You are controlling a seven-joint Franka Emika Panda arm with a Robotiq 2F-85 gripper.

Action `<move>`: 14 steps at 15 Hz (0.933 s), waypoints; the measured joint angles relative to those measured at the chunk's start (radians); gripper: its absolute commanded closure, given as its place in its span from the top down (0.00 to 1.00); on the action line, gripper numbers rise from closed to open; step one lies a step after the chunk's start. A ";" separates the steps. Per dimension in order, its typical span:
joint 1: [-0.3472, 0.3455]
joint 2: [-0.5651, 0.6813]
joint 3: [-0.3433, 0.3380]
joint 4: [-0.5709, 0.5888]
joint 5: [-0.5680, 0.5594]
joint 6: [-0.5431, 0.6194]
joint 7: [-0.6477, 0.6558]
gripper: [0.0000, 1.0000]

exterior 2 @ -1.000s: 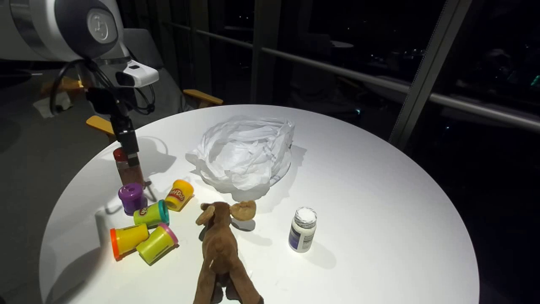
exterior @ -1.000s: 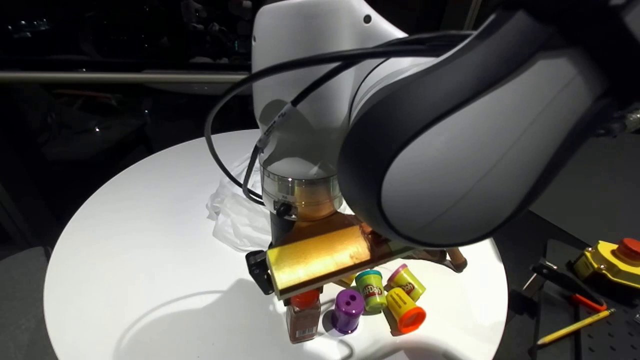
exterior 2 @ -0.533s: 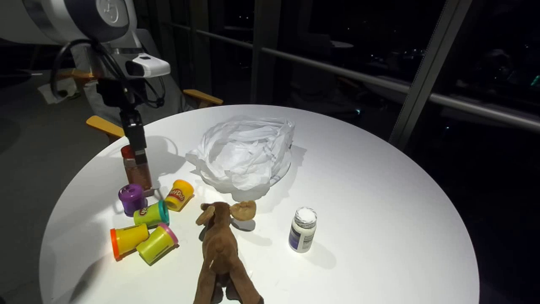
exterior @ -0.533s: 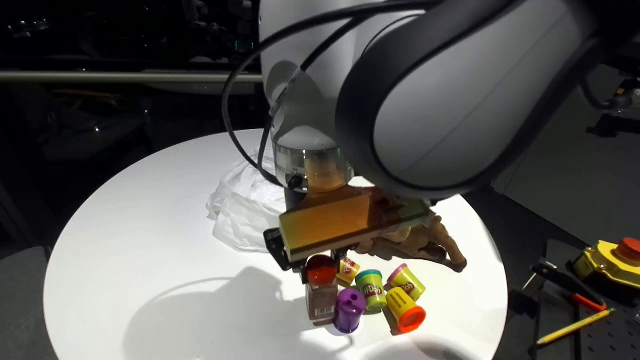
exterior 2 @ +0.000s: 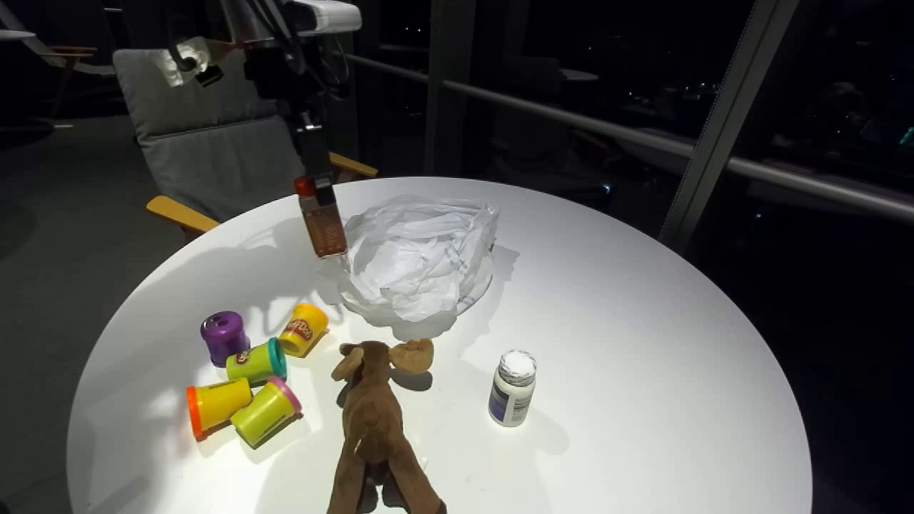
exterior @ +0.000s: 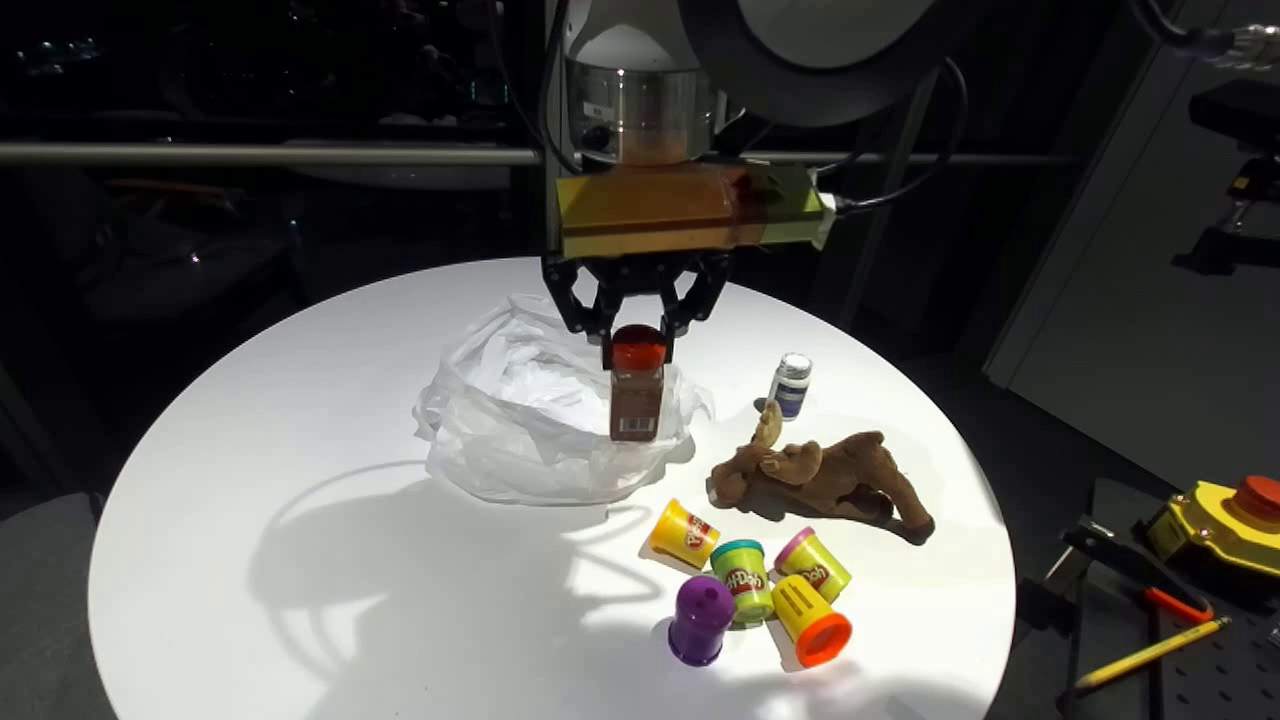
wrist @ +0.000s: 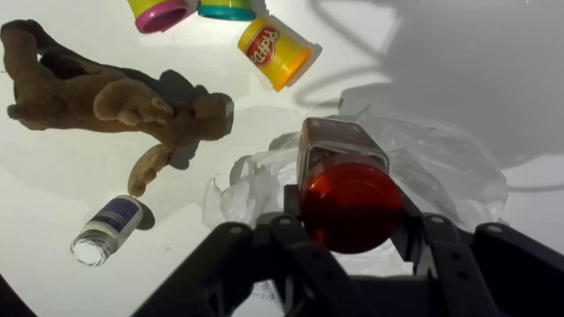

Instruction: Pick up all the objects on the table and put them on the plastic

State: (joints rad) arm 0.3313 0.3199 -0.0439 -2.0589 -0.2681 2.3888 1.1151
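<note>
Holding the red-capped bottle [exterior: 637, 405] by its top, the gripper [exterior: 638, 352] hangs above the round table [exterior: 220, 450], its jaws pressed in on either side of the cap. The bottle is nearly upright and, in an exterior view, appears right beside the crumpled plastic bag [exterior 2: 421, 303]; whether its base touches the film cannot be told. Much seems left to do: the purple tub [exterior: 700, 625], the teal-lidded tub [exterior: 743, 585], the pink-lidded tub [exterior 2: 264, 415], the red-orange-lidded tub [exterior 2: 220, 405], the yellow tub nearest the bag [wrist: 271, 50], the plush moose [exterior 2: 375, 421] and the white bottle [exterior 2: 512, 392] are all on the table, apart from the bag. The likeliest mishap is an early release: let go here, the bottle could strike the bag's edge and tip outward, since the opening appears to lie further across. Going in too low may do as badly, because such thin film would probably snag on the base and fold or drag. With the hold so high, a knock could also swing the body or twist the smooth cap loose. Later, the crowded tubs, several on their sides, could roll if the gripper nudges one against its neighbour.
</note>
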 measured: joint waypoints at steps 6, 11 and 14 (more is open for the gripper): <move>-0.062 0.100 -0.057 0.088 -0.065 0.015 0.087 0.24; -0.095 0.199 -0.064 0.172 -0.055 0.034 0.104 0.24; -0.095 0.240 -0.066 0.204 -0.054 0.049 0.138 0.24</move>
State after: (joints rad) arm 0.2358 0.5594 -0.1101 -1.8551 -0.3221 2.4376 1.2526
